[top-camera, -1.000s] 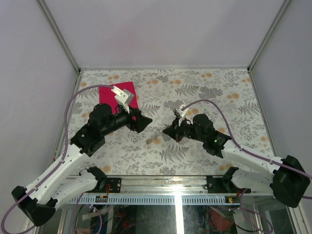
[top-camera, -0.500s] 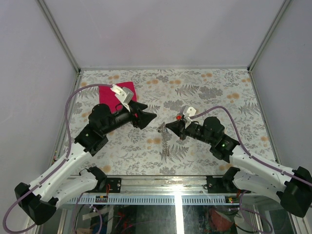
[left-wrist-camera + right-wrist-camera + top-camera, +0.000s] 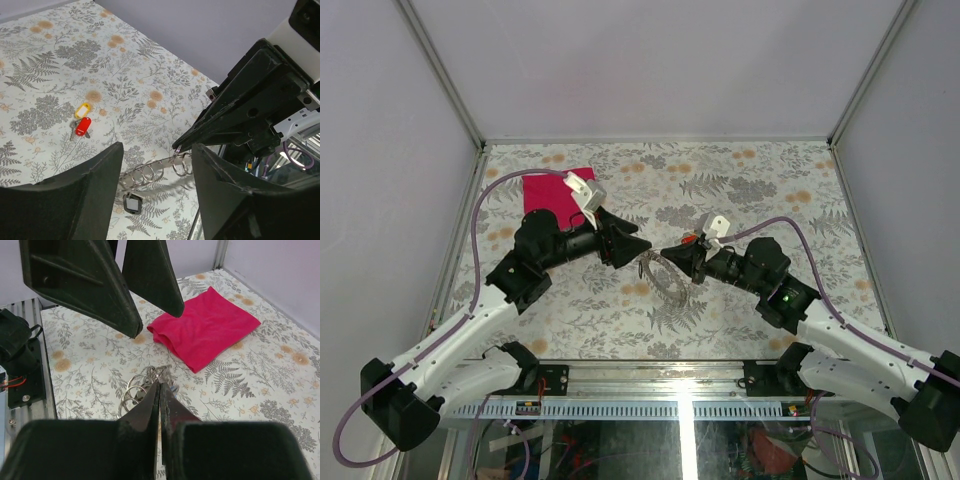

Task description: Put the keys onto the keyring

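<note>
From above, the left gripper (image 3: 636, 251) stands with its fingers spread, pointing at the right gripper (image 3: 667, 256) just across from it over the middle of the fern-print table (image 3: 800, 190). The right gripper's fingers are pressed together on the keyring (image 3: 663, 279), a thin oval loop hanging below their tips, though the exact point of contact is too small to read here. The keys (image 3: 689, 238) show only as a red speck beside the right gripper's far side. A pink cloth (image 3: 546, 190) lies at the far left, partly covered by the left arm. In the left wrist view, its own two fingers (image 3: 75, 200) fill the lower corners, well apart and cut off by the frame. Between them the keyring appears as a row of small silvery loops held off the table at the tip of the right gripper, with a small dark tag (image 3: 131, 202) dangling under it. The keys lie flat on the table beyond, one yellow head and one red, touching, with blades hard to make out. In the right wrist view, its closed fingers hide part of the loops they pinch, and the left gripper's open fingers hang above, cut off at the top.
</note>
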Robot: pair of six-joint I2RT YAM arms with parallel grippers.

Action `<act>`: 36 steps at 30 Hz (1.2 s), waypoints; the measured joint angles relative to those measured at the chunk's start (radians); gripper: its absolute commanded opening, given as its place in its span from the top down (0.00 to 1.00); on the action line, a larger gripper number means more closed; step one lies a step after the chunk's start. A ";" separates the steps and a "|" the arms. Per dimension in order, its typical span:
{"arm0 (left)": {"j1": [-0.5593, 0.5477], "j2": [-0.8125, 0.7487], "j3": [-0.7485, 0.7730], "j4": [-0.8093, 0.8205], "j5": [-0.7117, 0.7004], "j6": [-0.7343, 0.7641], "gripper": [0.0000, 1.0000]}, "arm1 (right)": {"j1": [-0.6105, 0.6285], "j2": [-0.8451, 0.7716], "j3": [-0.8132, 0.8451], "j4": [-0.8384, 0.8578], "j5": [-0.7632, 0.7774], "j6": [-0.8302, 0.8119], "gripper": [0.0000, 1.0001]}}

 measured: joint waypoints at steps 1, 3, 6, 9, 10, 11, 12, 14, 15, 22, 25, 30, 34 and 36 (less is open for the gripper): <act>0.000 0.000 0.000 0.003 0.002 -0.001 0.46 | 0.000 -0.002 0.001 0.000 -0.004 0.003 1.00; 0.000 0.000 0.000 0.010 0.010 -0.002 0.47 | 0.000 -0.002 0.003 0.000 -0.011 0.009 1.00; 0.000 0.002 0.000 0.010 0.024 -0.002 0.48 | 0.000 -0.003 0.005 -0.001 -0.019 0.021 1.00; 0.000 0.004 0.000 0.010 0.032 0.002 0.48 | 0.000 -0.003 0.006 -0.001 -0.021 0.036 1.00; 0.000 0.004 0.000 0.010 0.035 0.003 0.48 | 0.000 -0.003 0.006 -0.001 -0.021 0.043 1.00; 0.000 0.004 0.000 0.010 0.038 0.006 0.48 | 0.000 -0.003 0.007 -0.001 -0.021 0.045 1.00; 0.000 0.004 0.000 0.010 0.040 0.006 0.47 | 0.000 -0.004 0.007 -0.001 -0.021 0.048 1.00; 0.000 0.003 -0.002 0.010 0.040 0.006 0.47 | 0.000 -0.004 0.009 -0.001 -0.021 0.057 1.00; 0.000 0.003 -0.005 0.013 0.039 0.006 0.47 | 0.000 -0.004 0.010 0.000 -0.021 0.061 1.00; 0.000 0.002 -0.054 0.033 0.007 -0.009 0.45 | 0.000 -0.005 0.010 0.000 -0.021 0.084 1.00; 0.000 -0.002 -0.072 0.048 -0.004 -0.024 0.45 | 0.000 -0.011 0.010 0.000 -0.022 0.088 1.00; 0.000 -0.007 -0.082 0.087 0.022 -0.032 0.46 | 0.000 -0.027 0.011 0.000 -0.022 0.091 1.00; 0.000 -0.006 -0.091 0.115 0.071 -0.032 0.47 | 0.000 -0.032 0.013 0.000 -0.022 0.094 1.00; 0.000 -0.005 -0.092 0.123 0.092 -0.032 0.47 | 0.000 -0.033 0.019 0.000 -0.023 0.095 1.00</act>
